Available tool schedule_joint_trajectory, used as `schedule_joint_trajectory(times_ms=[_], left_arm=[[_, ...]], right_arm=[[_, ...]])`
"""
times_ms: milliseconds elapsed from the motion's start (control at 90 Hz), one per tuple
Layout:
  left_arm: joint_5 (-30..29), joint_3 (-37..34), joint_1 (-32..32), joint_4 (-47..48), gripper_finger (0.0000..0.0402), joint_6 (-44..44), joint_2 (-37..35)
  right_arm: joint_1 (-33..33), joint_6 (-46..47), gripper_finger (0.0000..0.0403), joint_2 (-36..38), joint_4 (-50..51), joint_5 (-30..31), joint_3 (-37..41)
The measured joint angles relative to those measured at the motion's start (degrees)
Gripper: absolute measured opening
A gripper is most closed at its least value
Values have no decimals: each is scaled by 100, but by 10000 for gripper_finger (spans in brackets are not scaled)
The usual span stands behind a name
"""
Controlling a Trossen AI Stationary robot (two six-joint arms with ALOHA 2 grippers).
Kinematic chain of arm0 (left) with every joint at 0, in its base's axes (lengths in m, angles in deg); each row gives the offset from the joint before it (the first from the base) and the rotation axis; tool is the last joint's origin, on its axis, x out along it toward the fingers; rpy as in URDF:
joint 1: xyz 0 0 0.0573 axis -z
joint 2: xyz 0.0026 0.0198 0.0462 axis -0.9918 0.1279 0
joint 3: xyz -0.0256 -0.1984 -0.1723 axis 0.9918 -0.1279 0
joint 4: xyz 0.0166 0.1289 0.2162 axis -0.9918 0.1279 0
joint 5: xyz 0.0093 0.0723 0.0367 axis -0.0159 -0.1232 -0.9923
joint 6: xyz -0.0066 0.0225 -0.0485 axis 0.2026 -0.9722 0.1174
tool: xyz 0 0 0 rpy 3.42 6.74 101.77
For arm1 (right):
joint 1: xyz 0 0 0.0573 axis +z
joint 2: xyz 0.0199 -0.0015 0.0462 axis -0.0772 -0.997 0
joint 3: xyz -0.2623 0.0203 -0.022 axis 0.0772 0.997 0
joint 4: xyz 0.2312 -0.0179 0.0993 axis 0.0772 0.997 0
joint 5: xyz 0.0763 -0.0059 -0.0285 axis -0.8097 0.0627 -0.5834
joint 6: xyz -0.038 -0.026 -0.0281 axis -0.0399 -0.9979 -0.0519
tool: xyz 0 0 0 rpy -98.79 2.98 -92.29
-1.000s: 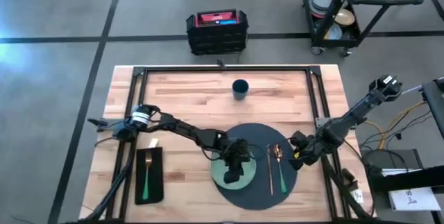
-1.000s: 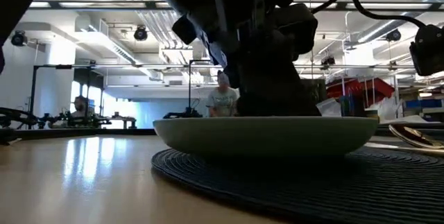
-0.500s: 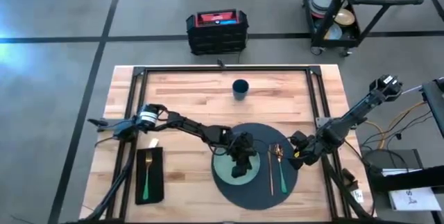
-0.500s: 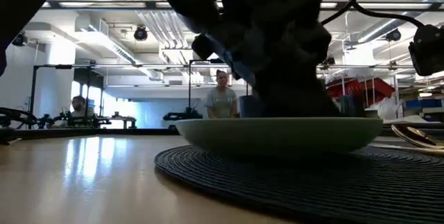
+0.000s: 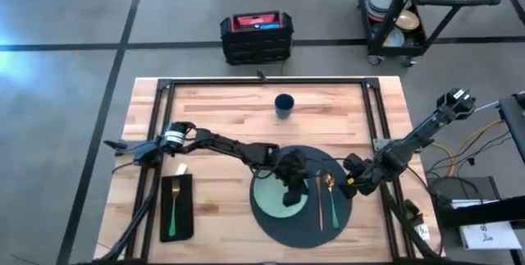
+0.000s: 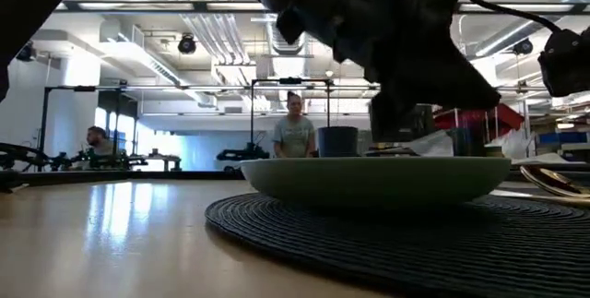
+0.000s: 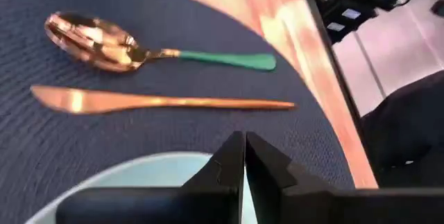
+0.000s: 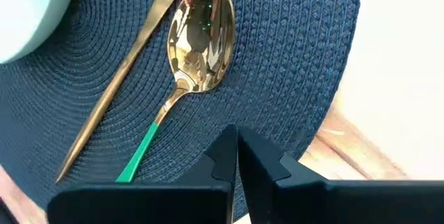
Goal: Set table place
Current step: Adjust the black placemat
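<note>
At the near edge of the tabletop (image 5: 213, 125) we see the round dark placemat (image 5: 304, 226), a little toward the right side. On its left part lies the pale green plate (image 5: 275, 203). The left gripper (image 5: 295, 189) is over the plate, at its right rim, and its fingers (image 7: 232, 158) are closed together with nothing between them. In the low view the plate (image 6: 369, 180) rests flat on the placemat (image 6: 387, 243), and the dark arm is above it.

On the right part of the placemat, beside the plate, lie the gold knife (image 5: 320, 207) and the spoon (image 5: 330, 195) with a green handle. They are parallel, the knife nearer to the plate, and they do not touch the plate. The right gripper (image 5: 351, 185) is just at the right border of the placemat, near the bowl of the spoon. Its fingers (image 8: 225, 154) are also pressed together and hold nothing.

Near the near left corner of the tabletop lies the black napkin (image 5: 176, 207), with a fork (image 5: 175, 207) with a green handle on it, well apart from the placemat.

Farther, toward the far edge and about in the middle, stands the small dark blue cup (image 5: 284, 104), upright and alone.

Beyond the tabletop, on the floor, we see a black crate (image 5: 256, 37) and, to the right, a black cart (image 5: 410, 11) with dishes. In the low view a person (image 6: 294, 134) stands in the room behind.
</note>
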Motion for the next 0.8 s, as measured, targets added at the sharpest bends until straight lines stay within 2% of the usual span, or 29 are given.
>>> schedule_joint_trajectory(times_ms=[222, 389, 633, 800], left_arm=[[-739, 356, -11, 1994, 0, -232, -204], [-1198, 352, 0, 2812, 0, -282, -643], [-1797, 330, 44, 2866, 0, -286, -1314], [-2089, 328, 44, 2850, 0, -376, -1712]], right_arm=[[162, -101, 0, -10, -17, -362, -246], [453, -82, 0, -204, -13, -589, -274], [551, -16, 0, -891, -51, -621, -177], [551, -92, 0, -1285, -647, -658, -165]])
